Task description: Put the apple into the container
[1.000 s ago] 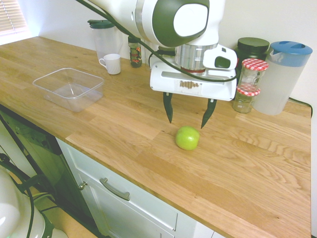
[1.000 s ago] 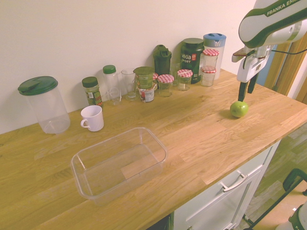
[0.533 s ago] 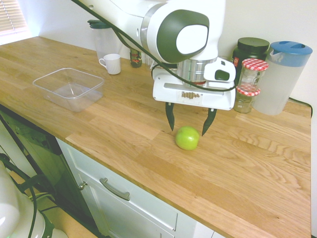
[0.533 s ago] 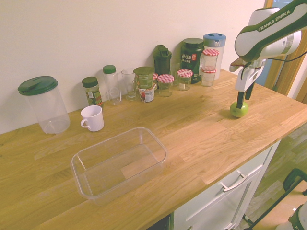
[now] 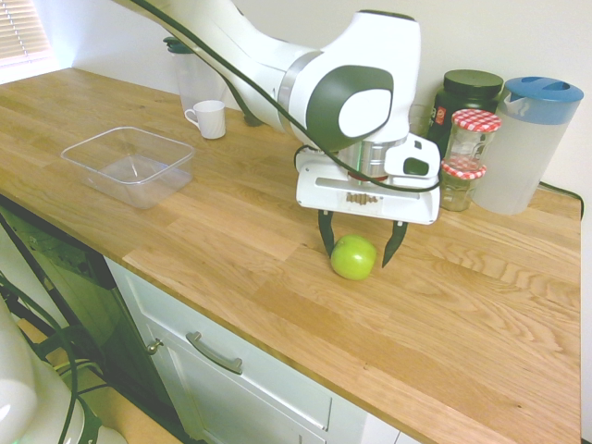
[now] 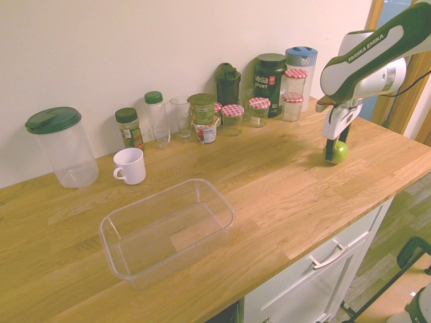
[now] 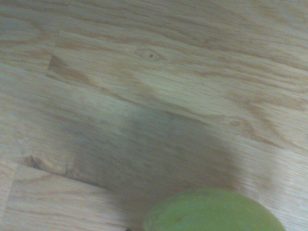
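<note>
Glossy apple (image 5: 353, 257) on grained wood countertop (image 5: 481, 305); clear plastic container (image 5: 129, 165).

In the wrist view only the top of the apple (image 7: 214, 211) showed; the rest was cut off by the bottom edge, and the wood grain around it was soft and blurred. In the second exterior view the gripper (image 6: 335, 145) covered part of the apple (image 6: 341, 153), so contact between fingers and fruit could not be told. The arm ran out of both exterior views at the top. The pitcher (image 5: 525, 143) hid part of the wall behind it; the labels on the jars (image 6: 232, 118) were too small to read.
</note>
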`<state>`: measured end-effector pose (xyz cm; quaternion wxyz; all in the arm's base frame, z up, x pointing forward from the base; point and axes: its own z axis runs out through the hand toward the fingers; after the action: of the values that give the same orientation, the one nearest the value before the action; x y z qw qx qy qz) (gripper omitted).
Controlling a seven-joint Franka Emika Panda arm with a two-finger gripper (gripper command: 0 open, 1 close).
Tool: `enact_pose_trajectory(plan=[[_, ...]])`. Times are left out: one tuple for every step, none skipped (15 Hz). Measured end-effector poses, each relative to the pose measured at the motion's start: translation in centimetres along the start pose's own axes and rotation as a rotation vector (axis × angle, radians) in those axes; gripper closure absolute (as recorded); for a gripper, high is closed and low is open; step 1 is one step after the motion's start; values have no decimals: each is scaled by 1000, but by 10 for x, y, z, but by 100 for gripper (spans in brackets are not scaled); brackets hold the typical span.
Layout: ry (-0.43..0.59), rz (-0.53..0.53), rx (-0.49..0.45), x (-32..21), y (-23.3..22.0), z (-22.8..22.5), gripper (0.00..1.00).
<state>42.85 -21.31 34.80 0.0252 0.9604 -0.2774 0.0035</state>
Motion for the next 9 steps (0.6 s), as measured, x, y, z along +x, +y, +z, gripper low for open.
enact_pose_trajectory(plan=[[-4,0,-2,1,-2,3,100],[-6,1,-1,1,-4,3,100],[-6,3,1,1,-5,3,100],[-7,6,3,1,-5,4,100],[-9,8,4,1,-5,5,100],[-13,9,4,1,-6,6,100],[-17,11,3,1,-8,8,100],[-19,12,3,1,-10,9,100],[-19,12,2,1,-12,9,100]])
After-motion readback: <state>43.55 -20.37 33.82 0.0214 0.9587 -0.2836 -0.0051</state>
